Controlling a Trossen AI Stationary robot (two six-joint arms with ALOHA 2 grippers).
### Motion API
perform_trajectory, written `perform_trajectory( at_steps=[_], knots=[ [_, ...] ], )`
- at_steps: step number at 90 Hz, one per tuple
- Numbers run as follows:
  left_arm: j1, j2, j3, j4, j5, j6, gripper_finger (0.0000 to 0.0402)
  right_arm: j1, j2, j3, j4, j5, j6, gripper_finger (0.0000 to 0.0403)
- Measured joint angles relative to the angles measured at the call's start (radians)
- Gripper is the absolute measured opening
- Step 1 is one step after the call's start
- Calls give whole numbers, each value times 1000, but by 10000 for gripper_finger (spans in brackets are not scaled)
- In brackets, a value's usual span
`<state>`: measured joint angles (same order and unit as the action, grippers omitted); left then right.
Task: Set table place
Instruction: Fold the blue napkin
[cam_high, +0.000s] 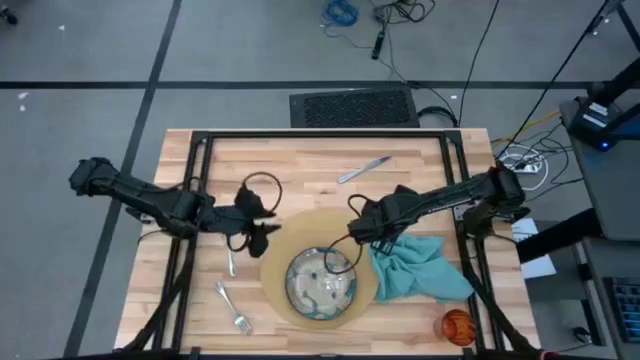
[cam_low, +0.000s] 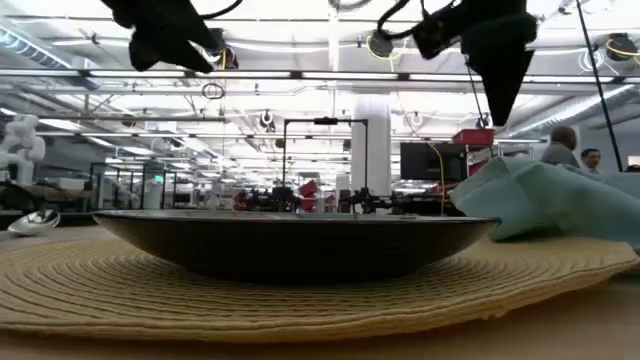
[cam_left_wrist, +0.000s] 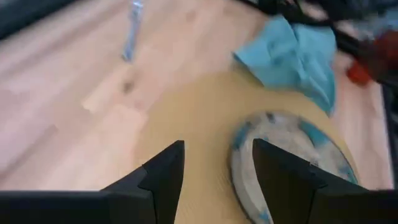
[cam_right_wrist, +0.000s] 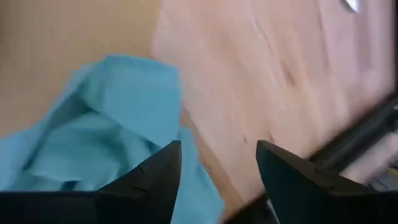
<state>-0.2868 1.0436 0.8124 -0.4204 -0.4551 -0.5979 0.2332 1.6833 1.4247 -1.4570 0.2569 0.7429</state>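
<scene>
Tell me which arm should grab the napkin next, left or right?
Right. The right gripper hangs open, empty, right beside the teal napkin, which shows at the lower left of its wrist view. The left gripper is across the placemat, with the dish between.

No text readable — no labels; no numbers.

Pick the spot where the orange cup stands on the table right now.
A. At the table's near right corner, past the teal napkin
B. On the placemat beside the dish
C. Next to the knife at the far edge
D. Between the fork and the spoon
A: in the high view the orange cup stands on bare wood at the near right corner of the table, beyond the teal napkin and off the placemat.
</scene>
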Motion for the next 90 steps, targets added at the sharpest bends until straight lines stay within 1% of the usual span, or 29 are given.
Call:
perform_trajectory(
  at_steps=[8, 17, 26, 33, 39, 46, 52, 59, 63, 70, 75, 90],
  knots=[
    [20, 16, 0, 32, -14, 87, 173, 7, -63, -89, -52, 3, 78, 198],
    [45, 50, 0, 82, -3, 162, 173, 5, -169, -213, -33, 5, 189, 198],
    [71, 111, 0, 114, 23, 194, 173, 6, -260, -344, 120, -48, 235, 198],
    [89, 149, -1, 121, 41, 204, 173, 8, -310, -427, 253, -108, 252, 198],
    [99, 161, -1, 122, 59, 222, 173, 20, -335, -475, 361, -147, 270, 198],
    [106, 157, -1, 125, 59, 256, 173, 40, -343, -495, 423, -173, 283, 198],
    [110, 148, -1, 127, 18, 289, 173, 52, -345, -494, 475, -124, 286, 198],
    [113, 146, -1, 129, -47, 280, 173, 62, -336, -494, 556, 5, 289, 198],
    [112, 151, -1, 129, -50, 234, 173, 63, -328, -494, 596, 66, 297, 198],
    [109, 182, -1, 147, -29, 175, 173, 62, -313, -494, 635, 133, 318, 198],
    [107, 206, -1, 146, -28, 170, 173, 52, -303, -494, 651, 141, 318, 198],
    [130, 306, -1, 168, -41, 213, 173, 24, -266, -494, 711, 120, 224, 199]
  ],
)
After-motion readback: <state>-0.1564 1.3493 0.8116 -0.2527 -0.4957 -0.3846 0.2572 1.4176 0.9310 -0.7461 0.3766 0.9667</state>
